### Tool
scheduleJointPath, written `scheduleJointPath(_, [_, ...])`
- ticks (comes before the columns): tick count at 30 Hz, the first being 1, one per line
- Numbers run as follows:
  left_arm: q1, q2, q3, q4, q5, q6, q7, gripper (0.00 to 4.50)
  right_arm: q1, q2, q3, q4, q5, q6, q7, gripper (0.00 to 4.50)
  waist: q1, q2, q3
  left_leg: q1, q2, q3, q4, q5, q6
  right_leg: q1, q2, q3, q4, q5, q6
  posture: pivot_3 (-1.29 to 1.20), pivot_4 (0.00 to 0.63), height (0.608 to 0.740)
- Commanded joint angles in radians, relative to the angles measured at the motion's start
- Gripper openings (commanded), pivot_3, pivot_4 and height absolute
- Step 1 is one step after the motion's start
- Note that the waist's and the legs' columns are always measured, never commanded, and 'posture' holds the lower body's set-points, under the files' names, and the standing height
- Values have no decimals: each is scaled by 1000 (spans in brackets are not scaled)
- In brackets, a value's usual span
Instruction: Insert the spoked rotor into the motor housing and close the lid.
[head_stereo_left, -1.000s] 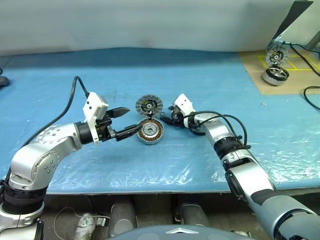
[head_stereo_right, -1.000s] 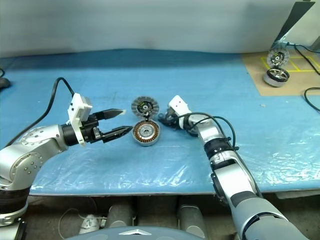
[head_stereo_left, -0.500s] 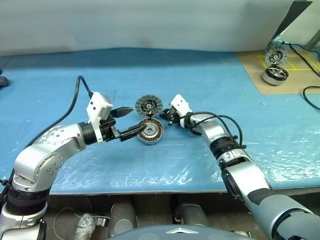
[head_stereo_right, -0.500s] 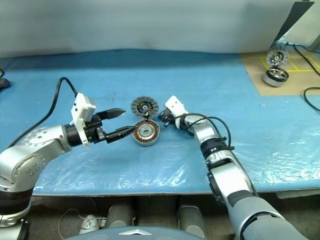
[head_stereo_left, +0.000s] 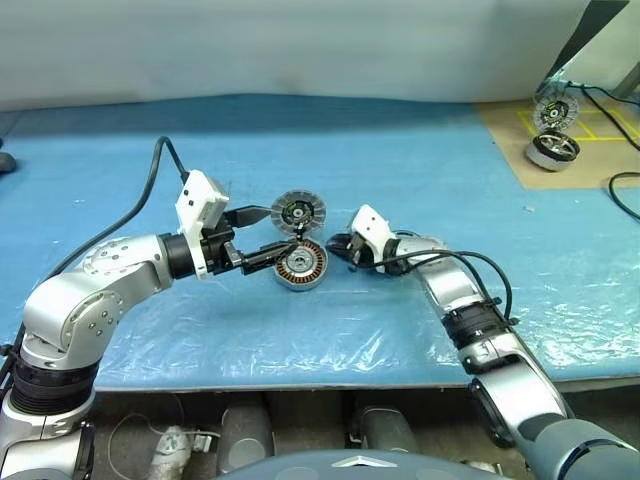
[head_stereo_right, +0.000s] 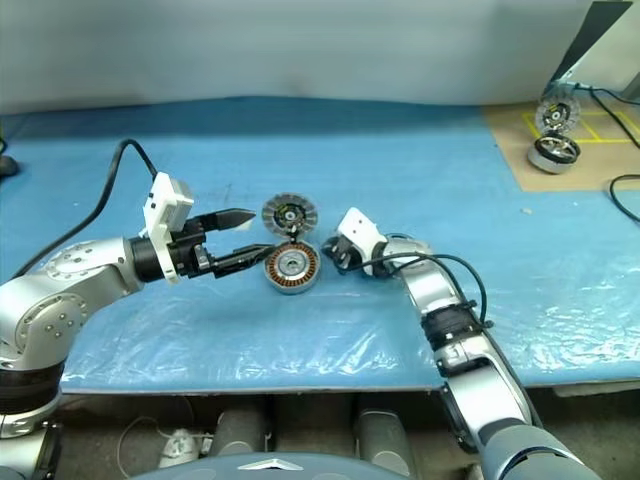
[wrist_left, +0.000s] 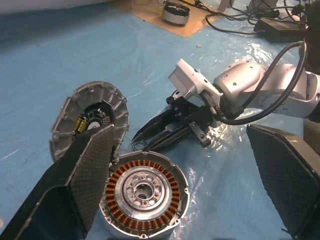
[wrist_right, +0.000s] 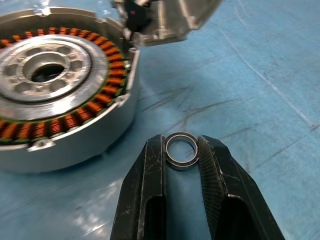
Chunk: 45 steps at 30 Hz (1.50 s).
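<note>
Right pincer: my fingers clamp a small metal ring.
Left pincer: spread wide in the air, left of the motor housing.
Risk: ring may slip out; thin, smooth edge.

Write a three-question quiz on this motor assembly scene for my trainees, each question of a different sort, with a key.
1. True or false: the lid is closed on the motor housing.
2. What does the right gripper pinch? A) a small metal ring B) the lid C) a cable
3. Which gripper stands open beside the housing?

Key: 1. False; it leans behind the housing. 2. A. 3. The left gripper.
</note>
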Motion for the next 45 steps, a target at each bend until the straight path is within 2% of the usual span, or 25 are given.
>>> scheduleJointPath(1, [42,12,38,-56,-20,-19,-7,4500,1,-47,6,-159,24,39,55,556,-2,0,0,0,0,0,0,0,0,0,0,0,0,0,0,0,150,740])
scheduleJointPath(9, [49,5,9,-12,13,-48,-31,4500,-22,-127,41,-285,48,144,165,556,2,0,0,0,0,0,0,0,0,0,0,0,0,-2,-3,0,150,740])
scheduleJointPath(14, [108,12,22,-19,31,-79,-54,4500,-29,-88,54,-365,127,232,210,556,-5,0,0,0,0,0,0,0,0,-1,1,1,0,0,0,0,150,740])
scheduleJointPath(23, [172,-5,4,24,109,-177,-83,4500,-116,20,68,-248,117,215,151,556,6,0,0,0,0,0,0,0,0,0,0,0,0,-2,-4,0,150,740])
scheduleJointPath(31, [187,-21,-10,61,147,-223,-108,4500,-105,5,100,-207,114,207,176,556,4,0,0,0,0,0,0,0,0,-1,0,0,0,0,0,0,150,740])
scheduleJointPath(40, [293,-27,-9,86,192,-328,-186,4500,-117,41,119,-127,103,176,153,556,-1,0,0,0,1,0,0,0,0,-1,0,0,1,0,0,0,150,740])
scheduleJointPath(45, [240,-47,-42,50,186,-277,-131,4500,-127,46,123,-90,87,156,148,556,3,0,0,0,0,0,0,0,0,0,-1,0,1,-2,-4,0,150,740])
